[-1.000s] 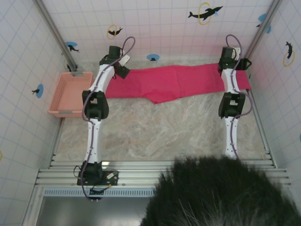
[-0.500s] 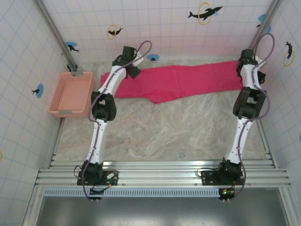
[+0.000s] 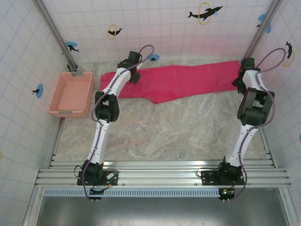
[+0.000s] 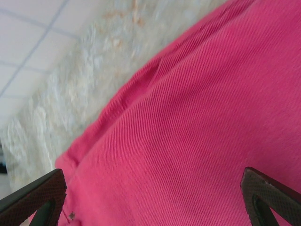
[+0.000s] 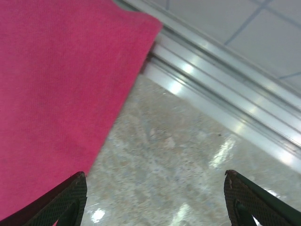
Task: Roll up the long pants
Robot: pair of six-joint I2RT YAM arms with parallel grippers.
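Marbled table [image 3: 164,127], long pants [image 3: 188,80] under spread left fingers [image 4: 35,195], edge between spread right fingers [image 5: 249,197]

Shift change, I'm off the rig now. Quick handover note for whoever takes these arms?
Left end effector: open, empty, over the bright magenta-pink cloth long pants, near their left end.
Right end effector: open, empty, over the pants' right corner beside the aluminium rail.
Pants: flat along the far side of the marbled table, unrolled.
Done: nothing rolled yet.
Left: grip one end, probably, and roll the full length.
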